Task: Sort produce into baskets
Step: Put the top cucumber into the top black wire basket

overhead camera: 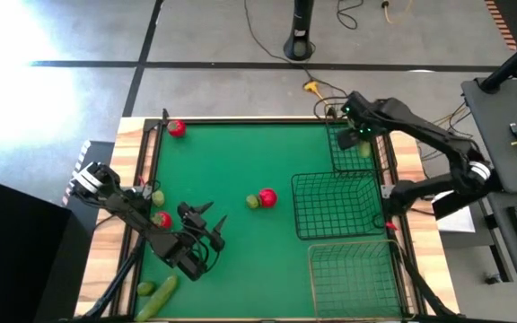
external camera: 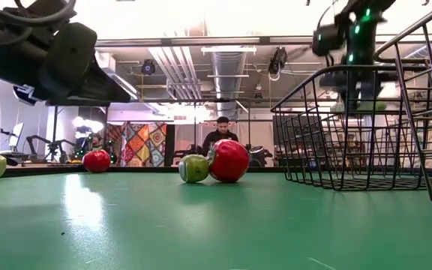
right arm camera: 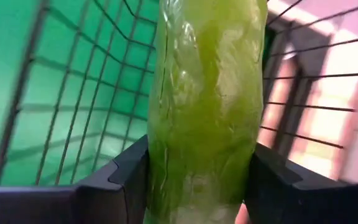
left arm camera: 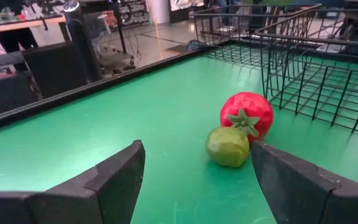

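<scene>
Right gripper point(overhead camera: 360, 135): positioned over the narrow dark basket point(overhead camera: 346, 154) at the table's far right edge, fingers clamped on a long green cucumber point(right arm camera: 204, 106) that stands upright between them, wire mesh around it on all sides. Left gripper point(overhead camera: 212, 226): near the table's left front, fingers spread apart and holding nothing, facing the table's centre. Centre of the green table point(overhead camera: 232, 161): one red fruit point(overhead camera: 267, 197) with a green top, touching a small yellow-green fruit point(overhead camera: 252, 202) just beside it; both lie near the larger dark basket point(overhead camera: 339, 205). Paler wire basket point(overhead camera: 355, 278): front right corner. Far left corner: a second red fruit point(overhead camera: 177, 128). Left edge: a third red fruit point(overhead camera: 162, 218) and another yellow-green fruit point(overhead camera: 157, 196), partly behind the left arm. Front left: a second cucumber point(overhead camera: 158, 298) with a yellow-green fruit point(overhead camera: 144, 289) beside it.
</scene>
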`<state>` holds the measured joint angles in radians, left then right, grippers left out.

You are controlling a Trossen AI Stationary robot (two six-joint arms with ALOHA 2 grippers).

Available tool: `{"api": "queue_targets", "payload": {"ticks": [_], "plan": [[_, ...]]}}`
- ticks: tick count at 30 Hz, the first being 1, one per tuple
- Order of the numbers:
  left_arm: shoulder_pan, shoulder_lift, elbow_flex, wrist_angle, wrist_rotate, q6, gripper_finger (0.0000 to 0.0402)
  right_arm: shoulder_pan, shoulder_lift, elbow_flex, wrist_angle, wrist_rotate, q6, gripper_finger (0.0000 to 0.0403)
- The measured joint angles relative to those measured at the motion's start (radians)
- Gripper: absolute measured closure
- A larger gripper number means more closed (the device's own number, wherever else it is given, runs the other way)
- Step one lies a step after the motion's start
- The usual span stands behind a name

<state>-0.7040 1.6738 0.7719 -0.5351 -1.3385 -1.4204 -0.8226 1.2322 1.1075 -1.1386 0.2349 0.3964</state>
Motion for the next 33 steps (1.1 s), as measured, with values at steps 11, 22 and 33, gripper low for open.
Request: {"api": "queue_targets", "payload": {"ticks": [11,22,33], "plan": [[-0.017,-0.009,0.029,-0.004,0.094,0.031,0.0125,-0.109,0.258,0.025,0.07,-0.029,-0.071,0.0212],[-0.016,-0.011,0.033,0.011,0.093,0.032,0.0125,-0.144,0.449,0.186,-0.072,-0.102,-0.151,0.0211],[-0.016,-0.013,0.033,0.011,0.093,0.035,0.0125,-0.181,0.49,0.262,-0.095,-0.168,-0.166,0.0211]]}}
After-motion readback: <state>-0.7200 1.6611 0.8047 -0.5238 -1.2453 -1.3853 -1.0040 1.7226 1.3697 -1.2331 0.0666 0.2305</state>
